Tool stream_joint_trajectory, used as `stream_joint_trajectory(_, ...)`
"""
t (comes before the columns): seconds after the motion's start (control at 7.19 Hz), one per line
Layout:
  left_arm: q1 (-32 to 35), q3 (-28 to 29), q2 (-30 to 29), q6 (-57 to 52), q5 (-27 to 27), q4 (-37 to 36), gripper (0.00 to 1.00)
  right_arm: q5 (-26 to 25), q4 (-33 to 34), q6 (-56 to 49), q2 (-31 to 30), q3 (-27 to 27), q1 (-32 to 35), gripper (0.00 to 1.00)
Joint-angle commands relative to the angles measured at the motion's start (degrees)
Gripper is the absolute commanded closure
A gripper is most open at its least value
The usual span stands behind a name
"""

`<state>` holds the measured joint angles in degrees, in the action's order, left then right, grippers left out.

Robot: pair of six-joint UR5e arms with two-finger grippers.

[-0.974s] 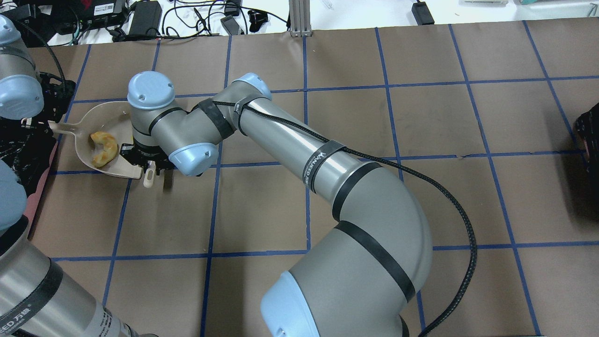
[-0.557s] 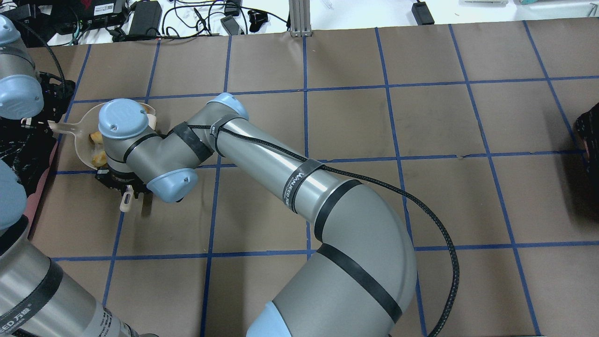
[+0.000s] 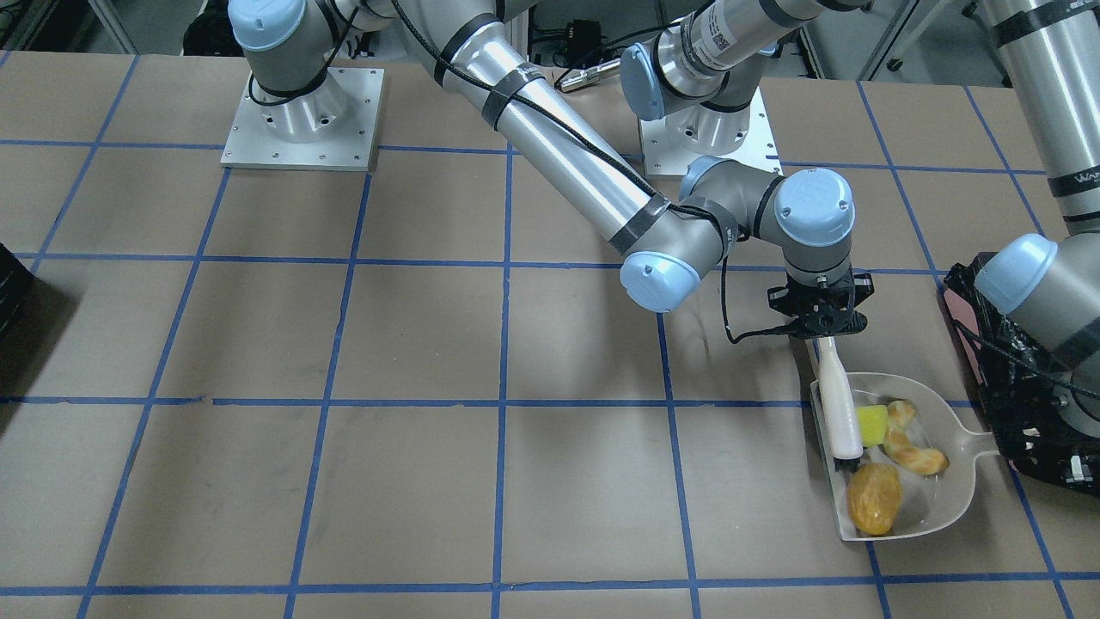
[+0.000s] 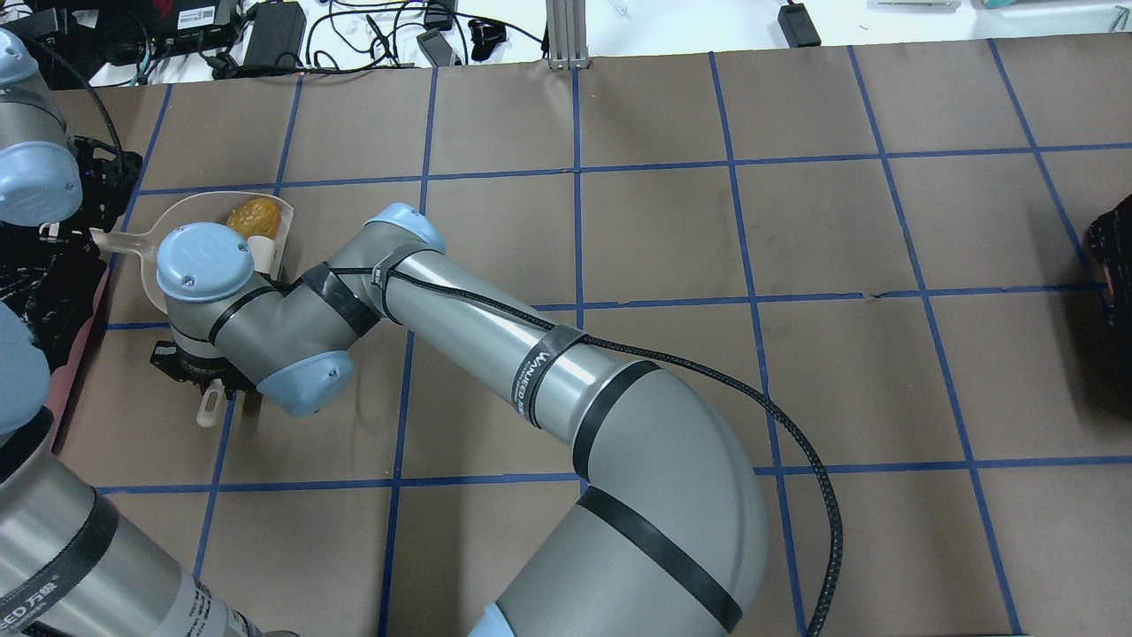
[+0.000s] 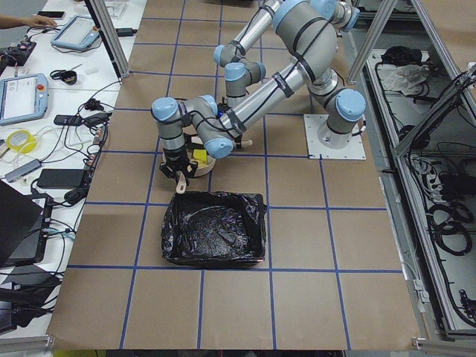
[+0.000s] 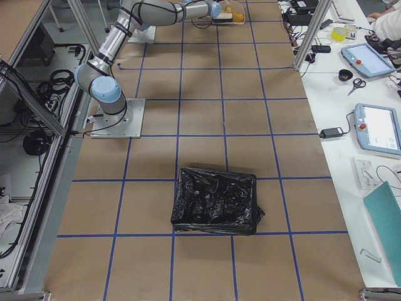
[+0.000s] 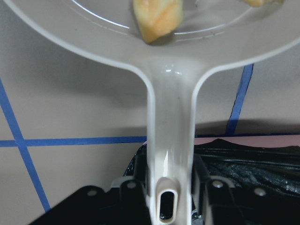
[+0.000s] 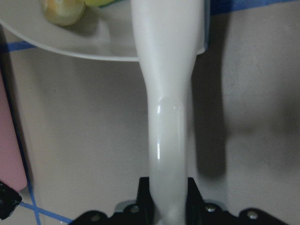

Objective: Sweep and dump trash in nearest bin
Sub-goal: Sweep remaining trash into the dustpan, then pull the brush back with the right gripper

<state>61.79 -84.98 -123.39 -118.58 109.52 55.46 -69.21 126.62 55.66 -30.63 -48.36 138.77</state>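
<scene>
The white dustpan (image 3: 932, 499) lies on the table beside the bin (image 3: 956, 303), a pink-sided container with a black bag. In the pan lie the yellow sponge wedge (image 3: 872, 425), the beige pastry piece (image 3: 913, 449) and the golden-brown lump (image 3: 874, 499). My left gripper (image 7: 166, 204) is shut on the dustpan's handle (image 7: 169, 136). My right gripper (image 3: 822, 325) is shut on a white brush handle (image 3: 838, 404) that reaches into the pan next to the sponge. In the overhead view my right wrist (image 4: 205, 265) hides most of the pan; only the lump (image 4: 253, 215) shows.
The bin also shows in the exterior left view (image 5: 216, 227), just in front of the dustpan. A second black-bagged bin (image 6: 216, 200) stands at the table's other end. Both arm bases (image 3: 301, 120) are bolted to the table.
My right arm has swung left and toward the robot with the brush. Its wrist now covers the pastry, and the golden-brown lump shows in the pan's far part. The dustpan has stayed put.
</scene>
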Motion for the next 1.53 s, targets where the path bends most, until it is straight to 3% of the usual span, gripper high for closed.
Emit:
stream_joint_trajectory(0.0,0.0,0.0,0.1,0.1,0.0,0.0,1.00,0.0,-1.5,-4.6,-3.3,-0.3,-2.7,1.00)
stream_joint_trajectory(0.42,0.0,-0.1,0.1,0.2,-0.2,0.0,1.00,0.3,-7.0,-9.2,-7.1,-4.6,-7.6,1.00)
stream_joint_trajectory(0.7,0.0,-0.2,0.1,0.1,-0.4,0.1,1.00,-0.3,-6.6,-16.2,-16.7,-18.8,-10.3,1.00)
stream_joint_trajectory(0.97,-0.1,-0.3,0.5,2.0,-4.0,0.4,1.00,-1.0,-4.9,-24.2,-28.7,-38.1,-15.7,1.00)
stream_joint_trajectory(1.25,-0.1,-0.5,2.0,3.5,-9.8,2.7,1.00,-9.9,-4.8,-28.1,-35.7,-49.3,-18.4,1.00)
stream_joint_trajectory(1.39,-0.1,-0.5,2.5,4.0,-10.1,3.0,1.00,-10.2,-5.1,-28.3,-37.6,-53.6,-19.0,1.00)
